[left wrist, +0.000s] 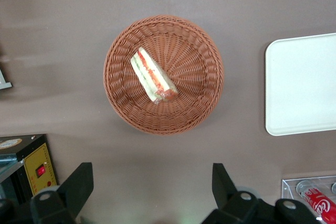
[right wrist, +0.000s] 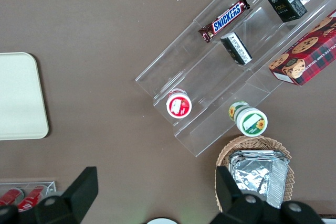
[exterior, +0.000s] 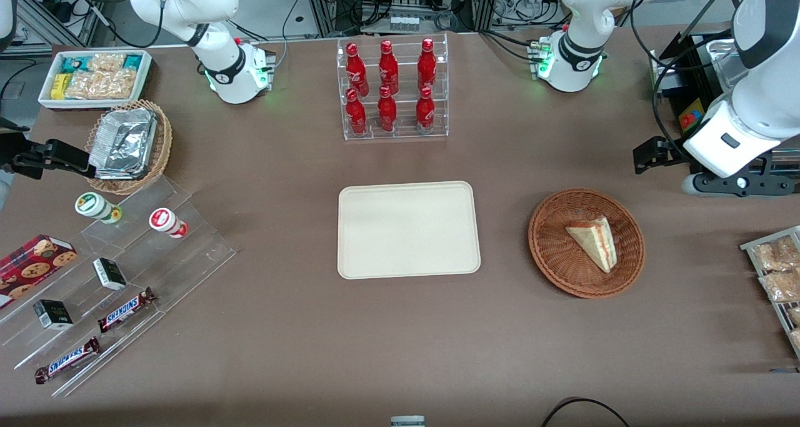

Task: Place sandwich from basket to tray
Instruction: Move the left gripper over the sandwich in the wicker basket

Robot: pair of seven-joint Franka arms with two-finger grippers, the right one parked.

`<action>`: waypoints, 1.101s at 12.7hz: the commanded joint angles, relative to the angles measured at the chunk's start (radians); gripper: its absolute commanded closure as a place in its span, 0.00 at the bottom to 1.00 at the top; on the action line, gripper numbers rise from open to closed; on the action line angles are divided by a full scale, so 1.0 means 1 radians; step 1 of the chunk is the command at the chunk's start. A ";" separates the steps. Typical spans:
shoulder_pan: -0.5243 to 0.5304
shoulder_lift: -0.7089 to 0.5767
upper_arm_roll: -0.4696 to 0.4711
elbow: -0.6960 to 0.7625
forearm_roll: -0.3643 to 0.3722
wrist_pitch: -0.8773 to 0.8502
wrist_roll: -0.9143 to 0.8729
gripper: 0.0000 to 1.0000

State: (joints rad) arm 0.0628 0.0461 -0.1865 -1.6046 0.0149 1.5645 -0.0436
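The sandwich [exterior: 594, 242] is a pale wrapped wedge with red, orange and green layers. It lies alone in the round reddish-brown wicker basket [exterior: 553, 252], toward the working arm's end of the table. The cream tray [exterior: 408, 229] lies flat beside the basket, with nothing on it. My left gripper [exterior: 647, 155] hangs well above the table, farther from the front camera than the basket. In the left wrist view its fingers [left wrist: 79, 182] stand wide apart and empty, the gripper [left wrist: 152, 174] apart from the basket [left wrist: 202, 106], sandwich [left wrist: 152, 74] and tray [left wrist: 302, 85].
A clear rack of red cola bottles [exterior: 392, 88] stands farther from the front camera than the tray. A wire rack of snack packets [exterior: 778, 271] sits at the working arm's table edge. A black box with a yellow panel [left wrist: 31, 166] is near the gripper.
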 commanded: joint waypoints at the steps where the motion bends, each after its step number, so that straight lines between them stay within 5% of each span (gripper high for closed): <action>1: 0.012 0.008 -0.007 0.012 -0.051 0.005 0.064 0.00; 5: 0.011 0.064 -0.007 -0.061 -0.038 0.063 0.076 0.00; 14: 0.012 0.044 -0.001 -0.509 -0.006 0.619 0.071 0.00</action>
State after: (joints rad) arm 0.0630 0.1279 -0.1847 -2.0168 -0.0053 2.0849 0.0125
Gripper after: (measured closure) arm 0.000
